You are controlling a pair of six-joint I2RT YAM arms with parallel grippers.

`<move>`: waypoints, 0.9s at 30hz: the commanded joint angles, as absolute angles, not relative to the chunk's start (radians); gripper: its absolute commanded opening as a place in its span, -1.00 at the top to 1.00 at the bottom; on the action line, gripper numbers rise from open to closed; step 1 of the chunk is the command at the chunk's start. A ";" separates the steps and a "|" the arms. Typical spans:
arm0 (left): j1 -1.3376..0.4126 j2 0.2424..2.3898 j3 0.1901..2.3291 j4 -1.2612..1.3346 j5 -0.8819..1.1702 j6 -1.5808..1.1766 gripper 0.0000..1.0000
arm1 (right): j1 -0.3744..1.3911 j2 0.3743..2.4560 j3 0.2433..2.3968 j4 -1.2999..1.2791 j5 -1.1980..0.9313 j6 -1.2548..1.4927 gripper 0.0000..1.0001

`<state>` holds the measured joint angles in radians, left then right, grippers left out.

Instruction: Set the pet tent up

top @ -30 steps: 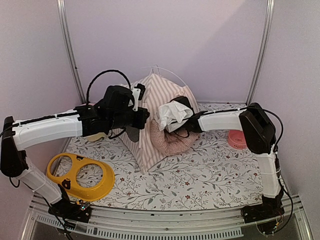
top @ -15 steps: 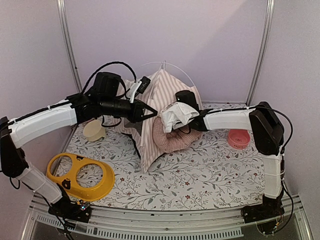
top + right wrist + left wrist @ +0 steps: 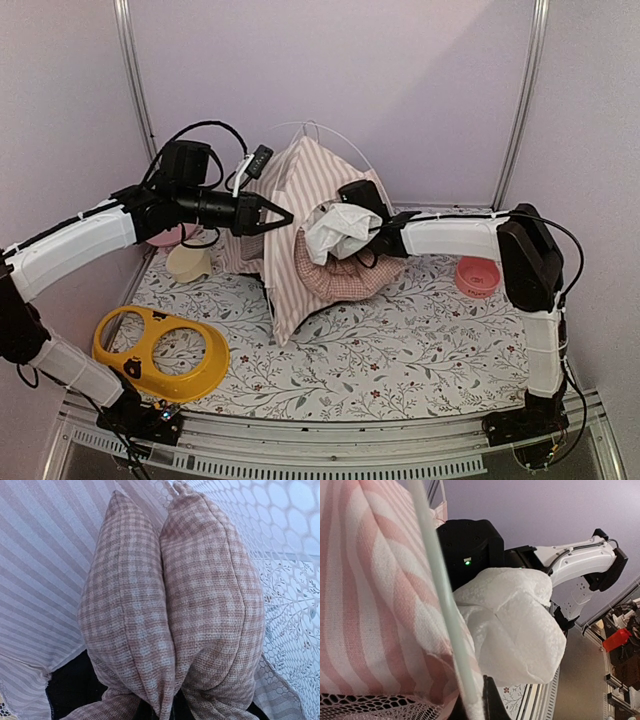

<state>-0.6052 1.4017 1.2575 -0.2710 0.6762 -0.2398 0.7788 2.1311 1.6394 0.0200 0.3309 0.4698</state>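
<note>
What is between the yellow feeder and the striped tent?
Only bare flowered mat lies between the yellow feeder and the tent. The top view shows it, and the two do not touch.

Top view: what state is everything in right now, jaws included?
Pet tent: partly raised, sagging, its white curtain draped over the right arm.
Checked cushion: folded double, pinched at the fold.
Left jaws: shut on the pet tent's edge.
Right jaws: shut on the checked cushion.
Yellow two-ring stand: sitting on the table, both rings empty.
Pink bowl: upright.
Cream bowl: on the table, unheld.
</note>
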 commanded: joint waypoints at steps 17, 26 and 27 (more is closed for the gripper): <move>-0.602 1.401 1.159 -0.139 0.896 -0.299 1.00 | 0.702 2.039 1.697 -0.194 0.368 0.458 1.00; -0.688 1.422 1.108 -0.087 0.785 -0.295 1.00 | 0.711 2.036 1.663 0.161 -0.126 0.390 1.00; -0.670 1.411 1.113 -0.095 0.769 -0.286 1.00 | 0.715 2.036 1.631 0.199 -0.175 0.352 1.00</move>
